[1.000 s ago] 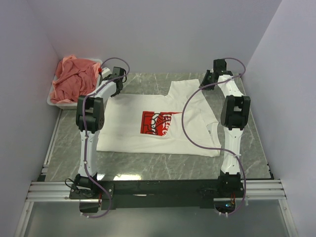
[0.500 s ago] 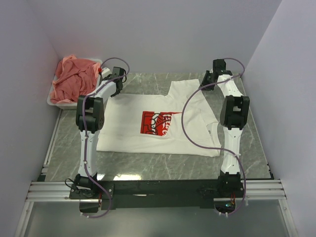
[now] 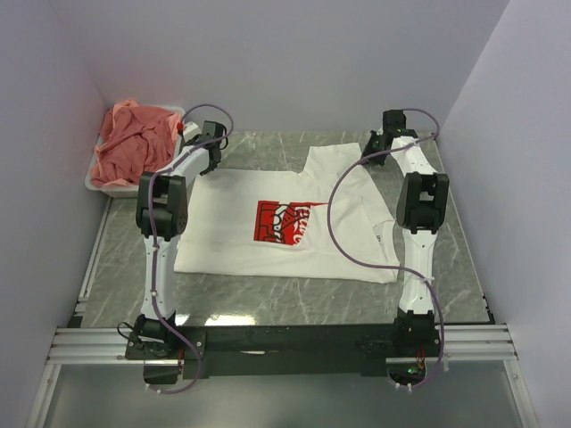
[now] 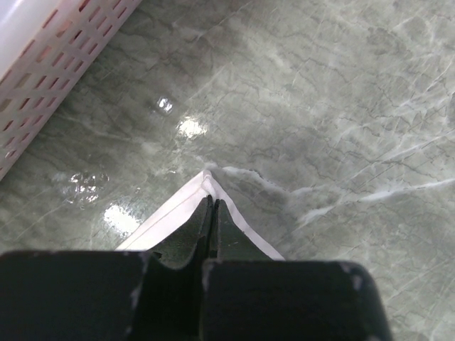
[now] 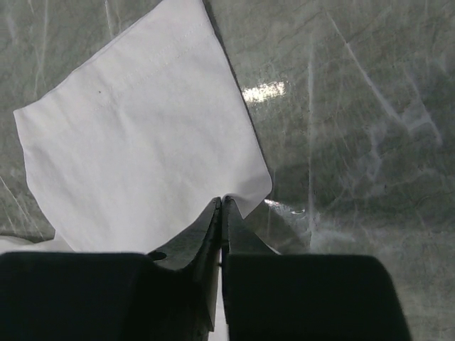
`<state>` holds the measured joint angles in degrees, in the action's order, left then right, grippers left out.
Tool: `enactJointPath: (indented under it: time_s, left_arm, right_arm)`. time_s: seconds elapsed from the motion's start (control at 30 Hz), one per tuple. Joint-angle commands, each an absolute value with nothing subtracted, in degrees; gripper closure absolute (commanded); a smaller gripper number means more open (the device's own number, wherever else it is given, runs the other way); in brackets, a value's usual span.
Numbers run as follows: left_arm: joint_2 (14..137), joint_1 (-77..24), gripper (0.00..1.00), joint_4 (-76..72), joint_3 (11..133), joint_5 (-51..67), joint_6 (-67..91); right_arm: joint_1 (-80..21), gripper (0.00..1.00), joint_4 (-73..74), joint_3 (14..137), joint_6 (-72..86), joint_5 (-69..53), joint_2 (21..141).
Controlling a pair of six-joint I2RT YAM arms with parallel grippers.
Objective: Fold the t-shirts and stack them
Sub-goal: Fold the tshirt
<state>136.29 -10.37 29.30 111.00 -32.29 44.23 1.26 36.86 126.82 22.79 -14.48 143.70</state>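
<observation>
Pinching soft white t-shirt [image 3: 232, 223]: left tool [image 4: 212, 204] clenched on hemmed corner, right tool [image 5: 221, 206] clenched on edge.

White lettering is spotted on the red chest print [image 3: 287, 223] of the white t-shirt [image 3: 227, 227] spread on the desk [image 3: 125, 267], but at this size no word can be made out.

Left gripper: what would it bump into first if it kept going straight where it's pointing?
The left gripper is shut on the white shirt corner. Straight ahead there looks to be only bare table, so it would probably touch that first. The white tub sits off to the side.
</observation>
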Motion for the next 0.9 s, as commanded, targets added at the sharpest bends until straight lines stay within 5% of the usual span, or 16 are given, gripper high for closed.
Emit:
enactJointPath:
  time_s: [0.0, 0.87]
  left_arm:
    - [130.87, -9.93, 1.0, 26.46, 110.39, -31.11, 43.68]
    - [125.16, -6.86, 1.0, 22.68, 104.59, -28.22, 43.59]
  right_arm:
    - [0.79, 0.97, 34.64, 127.89, 22.59, -14.07, 141.16]
    - [1.49, 1.0, 14.07, 99.51, 23.47, -7.56, 118.31]
